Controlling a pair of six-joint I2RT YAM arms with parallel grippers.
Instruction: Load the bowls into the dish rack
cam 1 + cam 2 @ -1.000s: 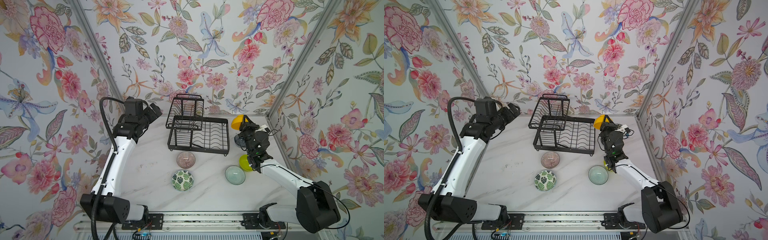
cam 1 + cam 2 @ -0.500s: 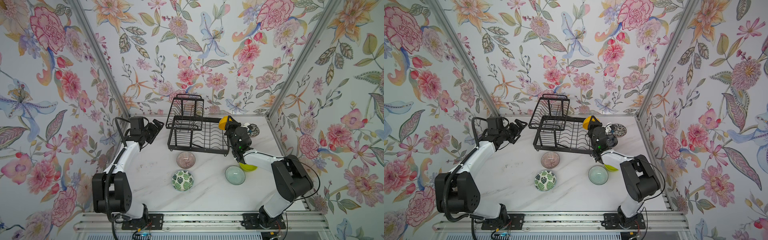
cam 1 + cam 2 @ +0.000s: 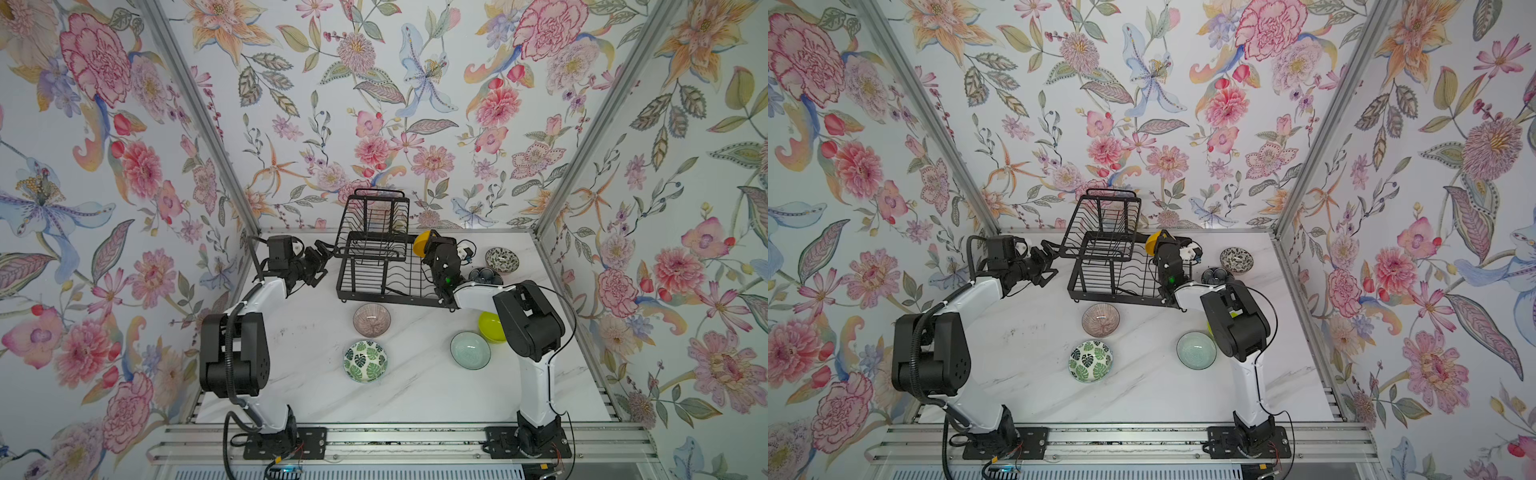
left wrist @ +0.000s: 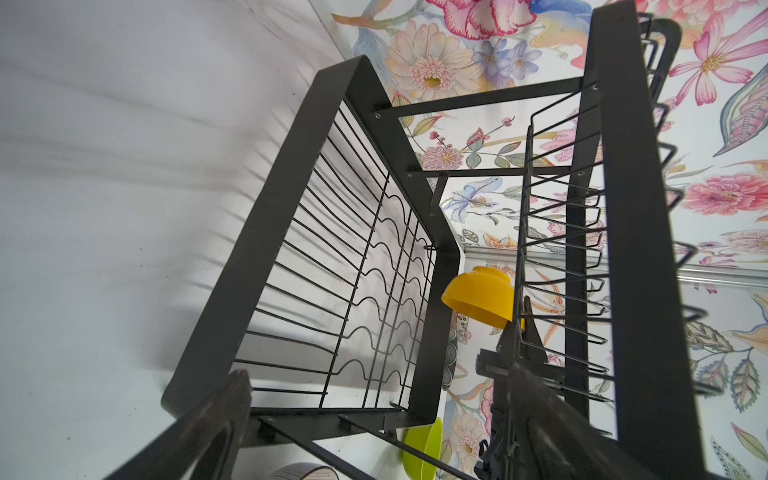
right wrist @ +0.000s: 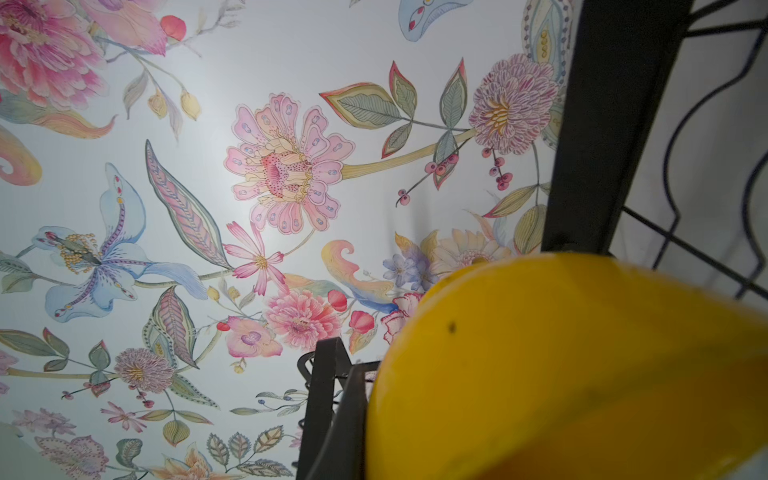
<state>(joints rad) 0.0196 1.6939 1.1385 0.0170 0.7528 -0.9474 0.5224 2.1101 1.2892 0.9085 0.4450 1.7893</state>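
The black wire dish rack [image 3: 395, 300] [image 3: 1121, 297] stands at the back middle, with no bowl in it. My right gripper [image 3: 432, 248] [image 3: 1163, 246] is shut on the yellow bowl [image 3: 421, 243] [image 3: 1151, 243] [image 4: 478, 297] [image 5: 561, 365], held tilted at the rack's right end above the lower tray. My left gripper [image 3: 322, 257] [image 3: 1048, 255] [image 4: 378, 374] is open and holds nothing, close to the rack's left end. On the table lie the ribbed pink-brown bowl [image 3: 371, 319], leaf bowl [image 3: 365, 360], aqua bowl [image 3: 470, 350] and lime bowl [image 3: 490, 326] [image 4: 424, 453].
A dark blue bowl [image 3: 484, 275] [image 3: 1214, 274] and a black-and-white bowl [image 3: 502, 259] [image 3: 1236, 260] sit right of the rack, behind my right forearm. Flowered walls close in the back and both sides. The right arm's elbow hangs over the lime bowl.
My right gripper has carried the yellow bowl leftward to the rack's right end. My left gripper has come down and moved toward the rack's left end. Both arms have folded lower.
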